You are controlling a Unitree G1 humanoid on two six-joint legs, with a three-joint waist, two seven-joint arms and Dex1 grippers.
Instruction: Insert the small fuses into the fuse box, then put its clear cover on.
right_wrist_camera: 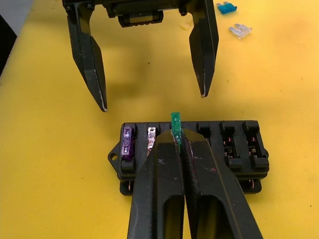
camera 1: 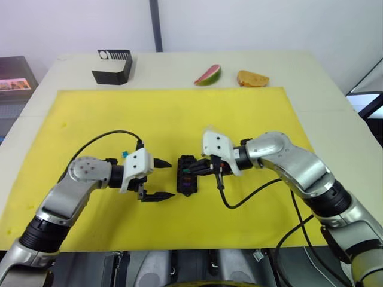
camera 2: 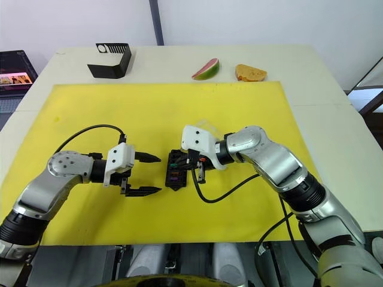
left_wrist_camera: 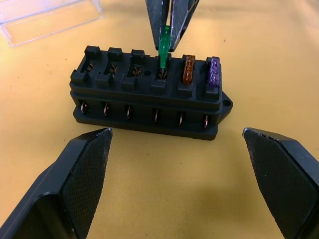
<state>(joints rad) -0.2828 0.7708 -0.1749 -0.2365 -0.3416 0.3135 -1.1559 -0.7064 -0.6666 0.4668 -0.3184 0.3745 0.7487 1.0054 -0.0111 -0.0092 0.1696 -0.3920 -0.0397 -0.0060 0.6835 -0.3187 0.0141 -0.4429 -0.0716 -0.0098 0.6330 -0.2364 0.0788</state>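
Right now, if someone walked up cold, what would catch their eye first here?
The right gripper, shut on a green fuse, is pushing it into the black fuse box mid-mat, beside an orange fuse and a purple fuse already seated. The left gripper hangs open facing the box.

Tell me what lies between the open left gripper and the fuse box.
Nothing but bare yellow mat: in the left wrist view, the left gripper faces the fuse box across an empty stretch.

Black fuse box (left_wrist_camera: pixel 149 97) flat on yellow mat, purple fuse (left_wrist_camera: pixel 213 72) and orange fuse (left_wrist_camera: pixel 189 68) seated. Green fuse (left_wrist_camera: pixel 164 47) upright at next slot (pinched). Clear cover (left_wrist_camera: pixel 47 17) just beyond.
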